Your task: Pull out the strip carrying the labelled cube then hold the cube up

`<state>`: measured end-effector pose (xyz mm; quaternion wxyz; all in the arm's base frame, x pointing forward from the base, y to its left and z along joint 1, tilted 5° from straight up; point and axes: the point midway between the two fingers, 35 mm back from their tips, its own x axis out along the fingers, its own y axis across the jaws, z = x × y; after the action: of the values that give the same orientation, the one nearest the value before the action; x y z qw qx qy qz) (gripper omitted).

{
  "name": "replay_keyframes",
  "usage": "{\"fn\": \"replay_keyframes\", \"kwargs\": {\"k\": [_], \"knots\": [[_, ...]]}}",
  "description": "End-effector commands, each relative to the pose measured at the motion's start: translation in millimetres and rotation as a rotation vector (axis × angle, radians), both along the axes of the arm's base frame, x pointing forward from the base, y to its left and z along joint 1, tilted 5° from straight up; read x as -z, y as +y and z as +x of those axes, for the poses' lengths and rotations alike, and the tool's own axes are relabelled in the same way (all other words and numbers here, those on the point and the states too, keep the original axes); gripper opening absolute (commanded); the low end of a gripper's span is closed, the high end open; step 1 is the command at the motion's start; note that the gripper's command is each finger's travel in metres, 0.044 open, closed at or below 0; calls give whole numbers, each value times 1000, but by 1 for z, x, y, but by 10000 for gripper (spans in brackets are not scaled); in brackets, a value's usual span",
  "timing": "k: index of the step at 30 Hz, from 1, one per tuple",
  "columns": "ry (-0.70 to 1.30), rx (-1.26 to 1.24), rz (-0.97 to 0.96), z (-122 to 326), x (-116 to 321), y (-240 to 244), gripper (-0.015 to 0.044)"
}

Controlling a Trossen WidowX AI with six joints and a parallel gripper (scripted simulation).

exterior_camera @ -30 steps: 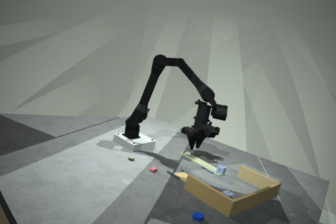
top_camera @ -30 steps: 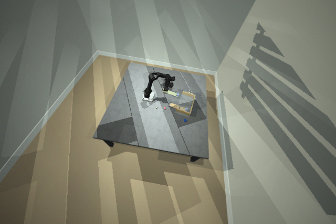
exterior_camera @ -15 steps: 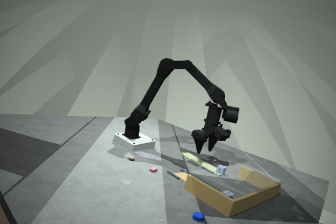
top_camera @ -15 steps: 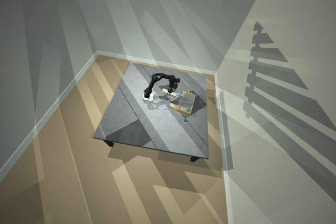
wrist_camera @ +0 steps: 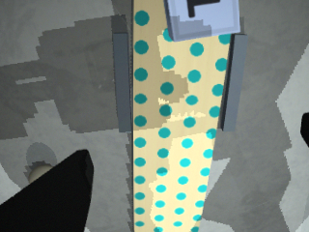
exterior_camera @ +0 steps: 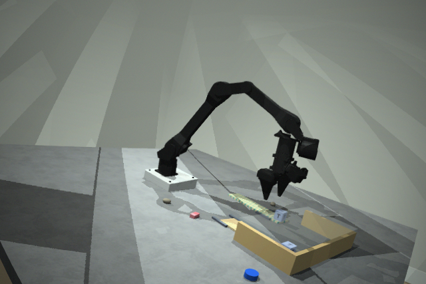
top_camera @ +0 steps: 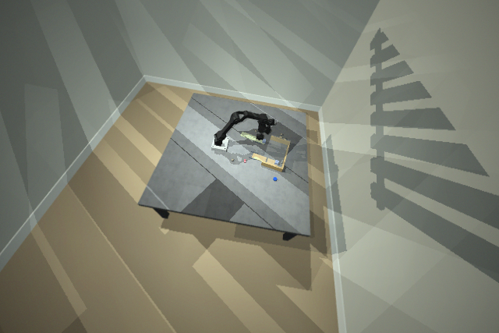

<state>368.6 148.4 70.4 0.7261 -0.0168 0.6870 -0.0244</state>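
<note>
A cream strip with teal dots [top_camera: 249,136] [exterior_camera: 248,202] [wrist_camera: 181,166] lies on the table, its shown part unbroken. A pale blue cube marked T [top_camera: 263,141] [exterior_camera: 280,215] [wrist_camera: 205,18] sits on its far end. My gripper [top_camera: 260,136] [exterior_camera: 273,197] [wrist_camera: 197,141] is open and empty above the strip, short of the cube, with a finger on either side in the wrist view. A second, plain strip [top_camera: 258,157] [exterior_camera: 229,223] runs behind the wooden wall. Another marked pale blue cube [top_camera: 277,161] [exterior_camera: 289,245] sits there; its base and part of that strip are hidden.
A wooden wall [top_camera: 287,153] [exterior_camera: 325,251] bounds the far ends and outer sides. Low grey rails [wrist_camera: 122,82] [wrist_camera: 235,82] flank the dotted strip. A red block [exterior_camera: 194,215], a blue disc [exterior_camera: 251,275] and small stones [exterior_camera: 166,200] [exterior_camera: 272,203] lie around.
</note>
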Motion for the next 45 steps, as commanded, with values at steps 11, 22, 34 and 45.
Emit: {"fn": "replay_keyframes", "kwargs": {"k": [11, 22, 34, 45], "knots": [[-6, -4, -4, 51, -10, -14, 440], [-6, -4, -4, 53, 5, -14, 250], [-6, -4, -4, 54, 25, -15, 250], [-6, -4, -4, 54, 43, -17, 250]]}}
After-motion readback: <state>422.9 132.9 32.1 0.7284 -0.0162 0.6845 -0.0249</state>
